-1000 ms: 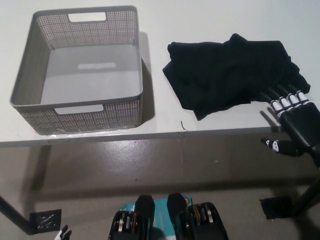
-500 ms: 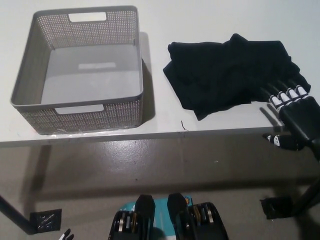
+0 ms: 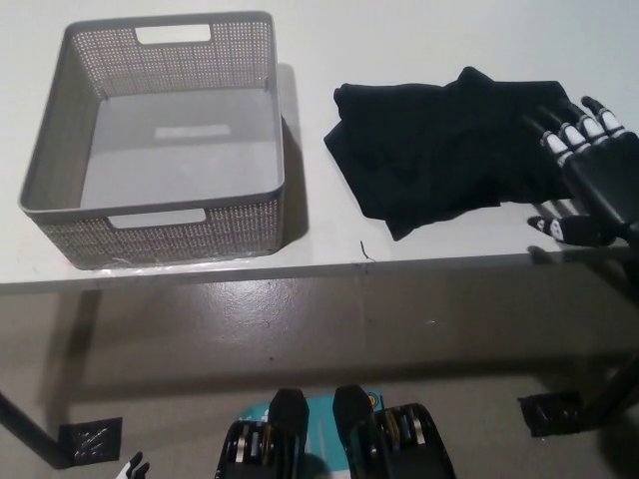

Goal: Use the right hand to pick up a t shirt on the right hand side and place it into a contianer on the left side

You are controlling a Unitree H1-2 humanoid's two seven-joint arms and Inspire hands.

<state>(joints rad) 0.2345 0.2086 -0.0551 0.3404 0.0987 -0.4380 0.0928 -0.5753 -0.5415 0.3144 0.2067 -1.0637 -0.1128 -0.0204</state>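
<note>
Nearest to us, at about seven o'clock along the bottom edge, we can just make out the fingertips of the white left hand (image 3: 128,466) over the grey-brown floor (image 3: 300,339) — too little of it shows for us to tell whether it is open or closed.

Further out, a white table (image 3: 449,249) fills the upper half of the view, its front edge running straight across the middle.

At three o'clock, our black right hand (image 3: 587,180) reaches in from the right edge over the table. Its fingers are spread apart and stretched out, the thumb held away to the side, and it has hold of nothing. The fingers lie over the right-hand edge of a crumpled black fabric t-shirt (image 3: 444,150); we cannot tell whether they touch the cloth.

The t-shirt lies in a loose heap on the table's right side, at about two o'clock.

At ten o'clock, well apart from the t-shirt, stands a grey rectangular plastic basket (image 3: 255,75) with perforated walls and slot handles — its inside holds nothing.
</note>
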